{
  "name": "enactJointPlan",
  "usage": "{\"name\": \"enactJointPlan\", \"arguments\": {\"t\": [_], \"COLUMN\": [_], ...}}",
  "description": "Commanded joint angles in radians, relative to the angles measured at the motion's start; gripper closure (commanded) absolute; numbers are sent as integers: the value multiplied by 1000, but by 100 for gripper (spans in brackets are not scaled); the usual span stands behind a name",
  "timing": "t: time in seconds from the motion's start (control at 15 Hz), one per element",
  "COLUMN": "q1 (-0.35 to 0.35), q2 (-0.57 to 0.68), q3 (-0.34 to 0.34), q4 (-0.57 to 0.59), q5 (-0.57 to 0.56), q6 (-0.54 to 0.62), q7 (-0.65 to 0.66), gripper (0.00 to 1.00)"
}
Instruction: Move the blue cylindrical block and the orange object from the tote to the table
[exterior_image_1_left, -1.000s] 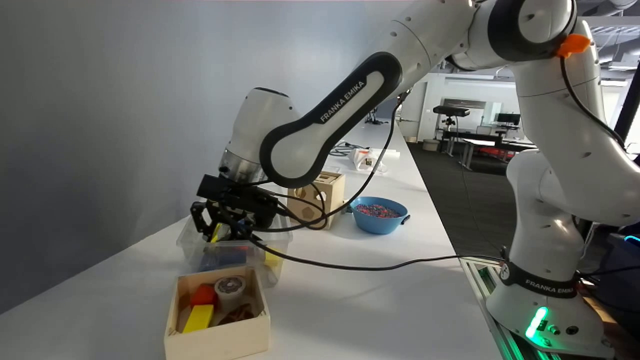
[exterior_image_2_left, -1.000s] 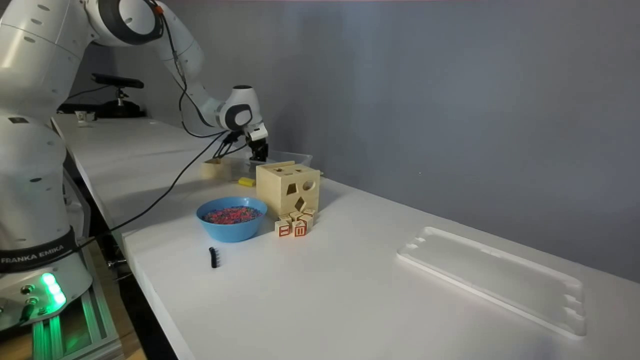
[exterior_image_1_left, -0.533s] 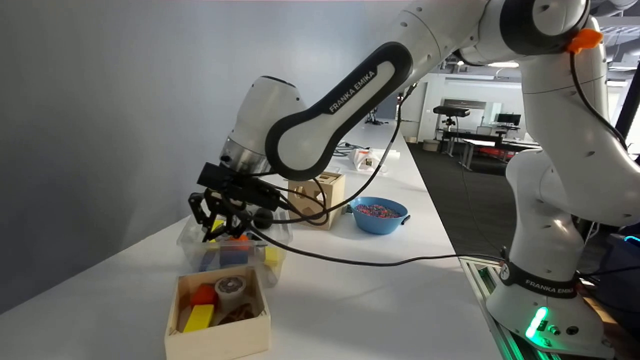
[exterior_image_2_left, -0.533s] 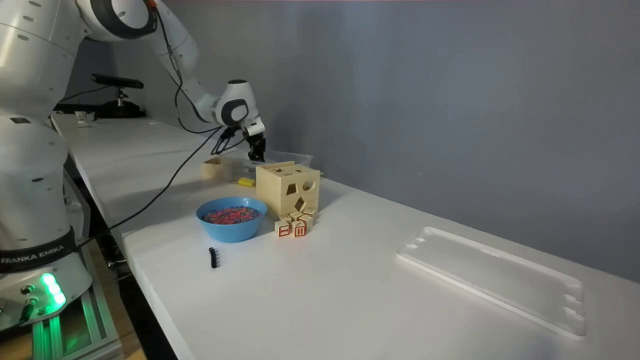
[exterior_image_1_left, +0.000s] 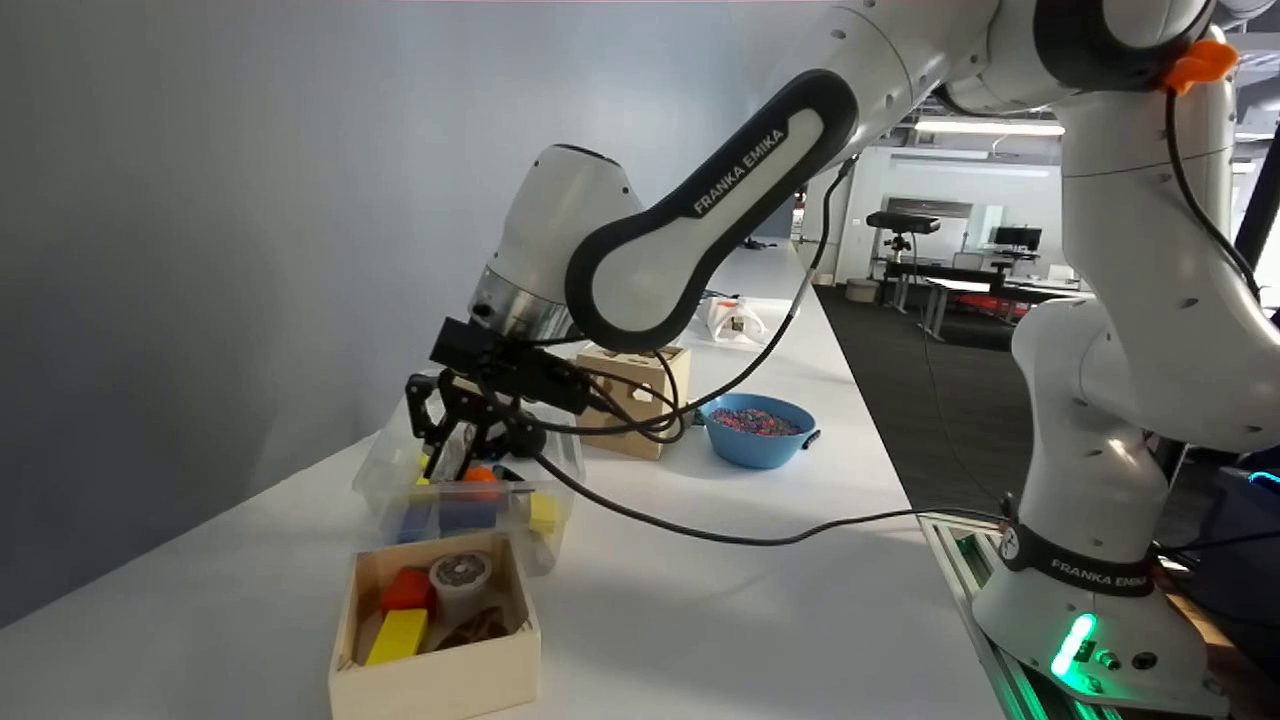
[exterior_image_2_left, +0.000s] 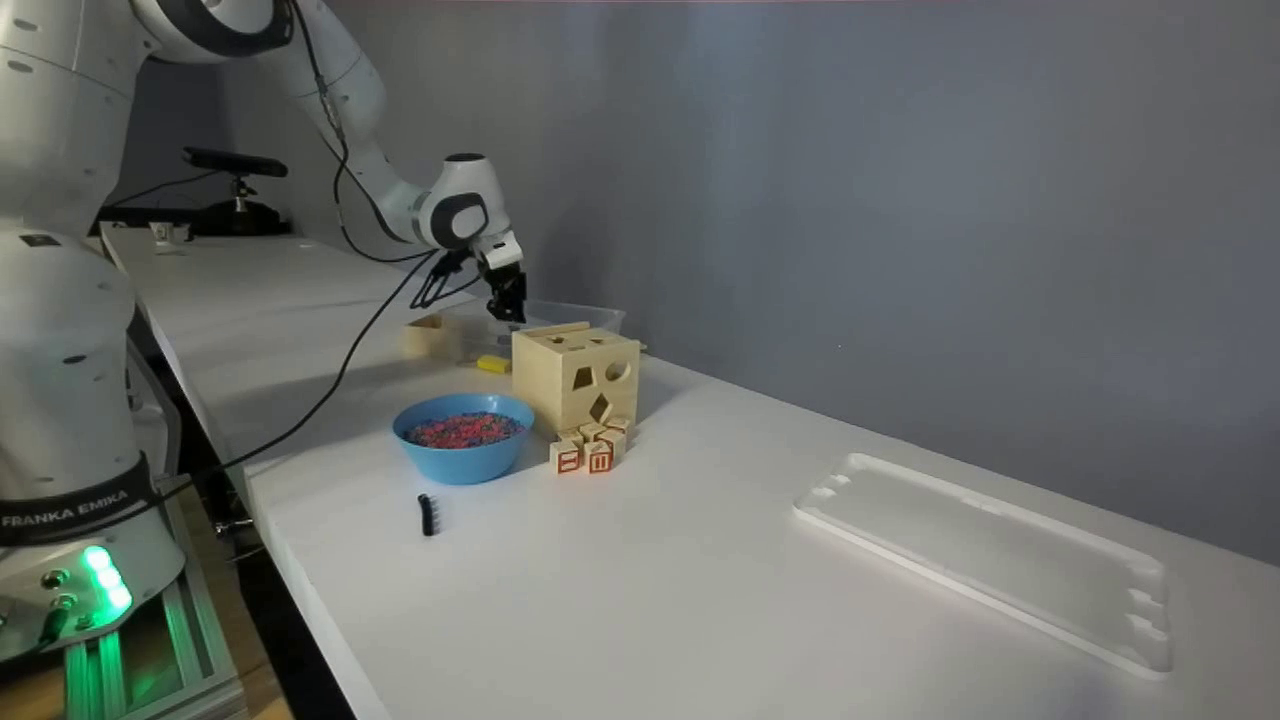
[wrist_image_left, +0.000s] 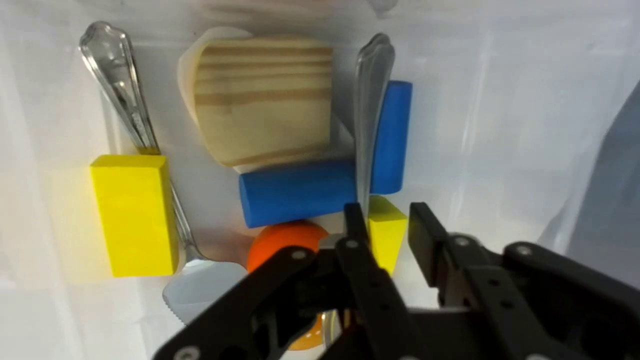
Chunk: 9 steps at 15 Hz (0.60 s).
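Gripper (wrist_image_left: 386, 207): tilted over the tote (exterior_image_1_left: 385, 458), fingers spread, a small yellow block (wrist_image_left: 384, 242) showing through the gap; whether the tips dip below the rim, cannot tell.
Blue cylinder (wrist_image_left: 298, 194): on its side in the tote, between the wooden block (wrist_image_left: 265, 107) and the orange piece (wrist_image_left: 277, 239).
Second blue cylinder (wrist_image_left: 393, 140): also in the tote, partly behind a metal handle (wrist_image_left: 370, 90).
Orange piece: rounded, in the tote, partly hidden by the gripper.
Table (exterior_image_1_left: 720, 630): bears the tote, between an open wooden box (exterior_image_1_left: 435, 690) and a wooden cube with holes (exterior_image_2_left: 545, 380).
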<state>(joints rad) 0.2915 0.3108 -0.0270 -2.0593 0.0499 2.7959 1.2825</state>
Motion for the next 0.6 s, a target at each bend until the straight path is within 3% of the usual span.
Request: {"name": "enactJointPlan", "arguments": {"t": [0.0,0.33,0.53], "q1": [-2,16,24], "q2": [49,91,116], "q3": [-15,-25,-28], "q4": [9,39,68], "q5": [-29,-20,-17], "q6": [37,70,77], "q7": [20,22,21], "gripper": [38,3,0]}}
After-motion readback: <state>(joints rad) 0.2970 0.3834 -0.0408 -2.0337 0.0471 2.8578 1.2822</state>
